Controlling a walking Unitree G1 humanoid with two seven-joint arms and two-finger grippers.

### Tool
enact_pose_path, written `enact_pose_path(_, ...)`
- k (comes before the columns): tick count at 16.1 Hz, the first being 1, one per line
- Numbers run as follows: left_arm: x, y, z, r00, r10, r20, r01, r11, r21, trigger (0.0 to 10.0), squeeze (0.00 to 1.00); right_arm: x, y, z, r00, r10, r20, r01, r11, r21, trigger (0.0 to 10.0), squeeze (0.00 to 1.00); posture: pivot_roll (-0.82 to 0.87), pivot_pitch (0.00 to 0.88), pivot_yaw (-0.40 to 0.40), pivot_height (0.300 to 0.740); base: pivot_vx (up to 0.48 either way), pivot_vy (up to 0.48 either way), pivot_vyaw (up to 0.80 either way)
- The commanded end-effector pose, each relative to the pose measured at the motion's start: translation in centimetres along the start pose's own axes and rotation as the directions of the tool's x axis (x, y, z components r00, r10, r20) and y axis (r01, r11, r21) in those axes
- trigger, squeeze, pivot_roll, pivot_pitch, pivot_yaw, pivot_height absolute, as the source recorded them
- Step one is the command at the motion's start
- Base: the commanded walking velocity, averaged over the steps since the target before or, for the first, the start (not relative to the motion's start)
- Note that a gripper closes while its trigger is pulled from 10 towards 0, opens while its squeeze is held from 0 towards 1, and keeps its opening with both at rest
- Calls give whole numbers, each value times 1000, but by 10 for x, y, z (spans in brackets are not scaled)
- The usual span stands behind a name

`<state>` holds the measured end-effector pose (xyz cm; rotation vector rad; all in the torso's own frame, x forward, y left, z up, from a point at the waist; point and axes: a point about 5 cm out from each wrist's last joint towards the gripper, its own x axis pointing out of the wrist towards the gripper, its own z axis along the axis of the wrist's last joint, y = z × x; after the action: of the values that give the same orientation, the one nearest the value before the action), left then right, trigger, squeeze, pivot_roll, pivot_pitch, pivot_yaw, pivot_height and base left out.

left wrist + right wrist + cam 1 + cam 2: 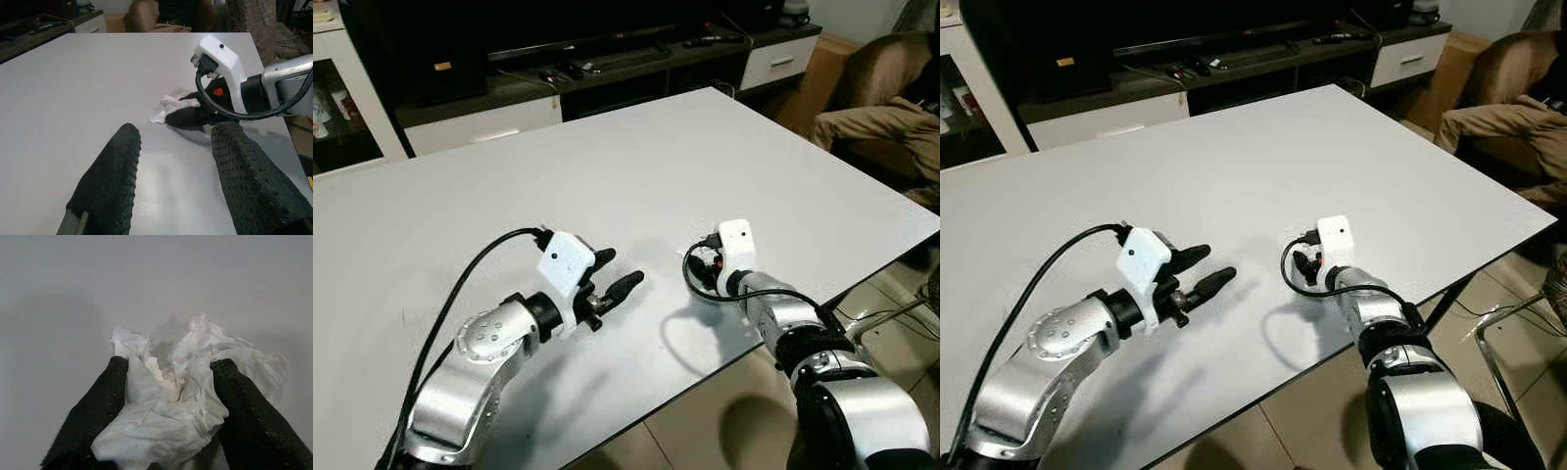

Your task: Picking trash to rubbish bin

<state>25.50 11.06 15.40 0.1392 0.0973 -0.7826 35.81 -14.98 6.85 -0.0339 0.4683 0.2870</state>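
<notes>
A crumpled white tissue (176, 396) lies on the white table (607, 166) near its front edge. My right gripper (168, 367) is down at the table with both black fingers (93, 411) open around the tissue, not yet shut on it. From the left wrist view the tissue (168, 105) pokes out past the right gripper's fingers (188, 117). In the head views the right gripper (705, 259) is mostly hidden under its white camera block. My left gripper (622, 274) hovers open just left of it, low over the table, holding nothing.
The table's front edge (744, 357) runs diagonally close under both arms, with tiled floor (705, 421) below. A person sits on a brown sofa (881, 117) at the right. A dark TV stand (607, 69) stands behind the table.
</notes>
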Motion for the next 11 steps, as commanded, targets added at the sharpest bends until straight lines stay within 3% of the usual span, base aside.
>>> enact_pose_path(1, 4, 1, 5, 1000, 0, 10, 0, 1000, 24, 10000, 0, -1, -3, -4, 1000, 0, -30, 0, 1000, 11, 0, 0, -111, 0, 2, 740, 0, 0, 0)
enact_pose_path(3, 6, 6, 4, 999, 43, 19, -44, 999, 10, 10000, 0, 0, -3, 2, 1000, 2, -5, -2, 1000, 17, 0, 0, -119, 0, -1, 740, 0, 0, 0)
enact_pose_path(4, 8, 14, 2, 990, 138, 13, -138, 990, 27, 10000, 0, 0, -4, 6, 1000, 14, 10, -14, 1000, 20, 0, 0, -125, 0, -9, 740, 0, 0, 0)
enact_pose_path(6, 9, 23, -2, 974, 224, 10, -225, 974, 17, 10000, 0, -1, -5, 8, 1000, 19, 26, -19, 999, 28, 0, 0, -131, 0, -15, 740, 0, 0, 0)
enact_pose_path(8, 9, 25, -5, 964, 265, 1, -265, 964, -3, 10000, 0, -2, -7, 10, 999, 23, 41, -24, 999, 38, 0, 0, -141, 0, -18, 740, 0, 0, 0)
enact_pose_path(11, 9, 28, -8, 943, 332, 3, -332, 943, -29, 10000, 0, -11, -21, 40, 981, -60, 185, 54, 998, 39, 0, 0, -148, 0, -23, 740, 0, 0, 0)
